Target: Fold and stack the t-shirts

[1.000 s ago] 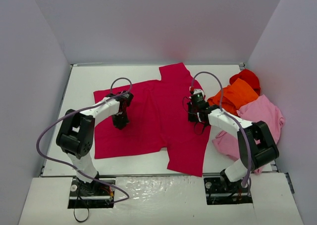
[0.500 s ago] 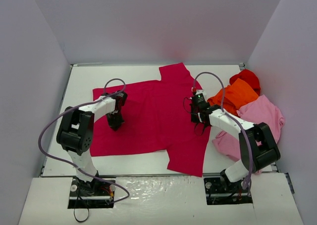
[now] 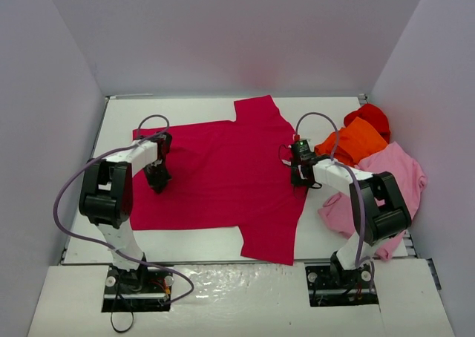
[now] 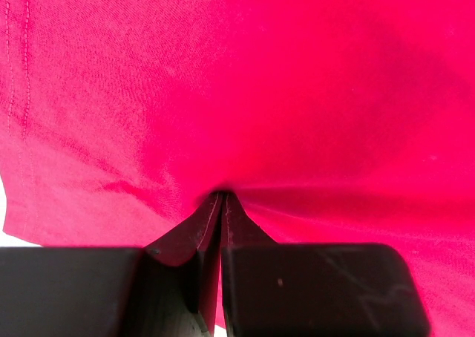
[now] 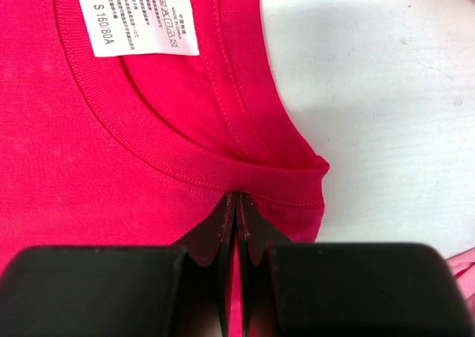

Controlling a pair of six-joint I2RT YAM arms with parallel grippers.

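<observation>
Crimson t-shirt (image 3: 223,174): spread mostly flat in the middle of the table (image 3: 200,110), lying sideways. The collar is toward the right and the hem toward the left. One sleeve points to the far edge; the other reaches close to the near edge. In the right wrist view the white tag (image 5: 139,23) shows face-up inside the neck opening, with print on it.

Left jaws: closed tight. The left wrist view shows the tips meeting on a small pucker of crimson cloth, with wrinkles running into the pinch. The stitched hem line is visible at the left of that view. From above, this pinch sits near the shirt's left end.

Right jaws: closed tight. The tips meet on the ribbed collar band where it curves toward the shoulder, and bare table shows just beyond. From above, this grip is at the shirt's right end.

Other shirts: heaped at the right side of the table, apart from the spread shirt.
- Bright red t-shirt (image 3: 369,116): farthest back.
- Orange t-shirt (image 3: 355,142): just in front of the red one, touching it.
- Light pink t-shirt (image 3: 386,177): nearest, against the right wall, with the orange one overlapping its far edge.

The right arm passes over the light pink t-shirt of this heap.
</observation>
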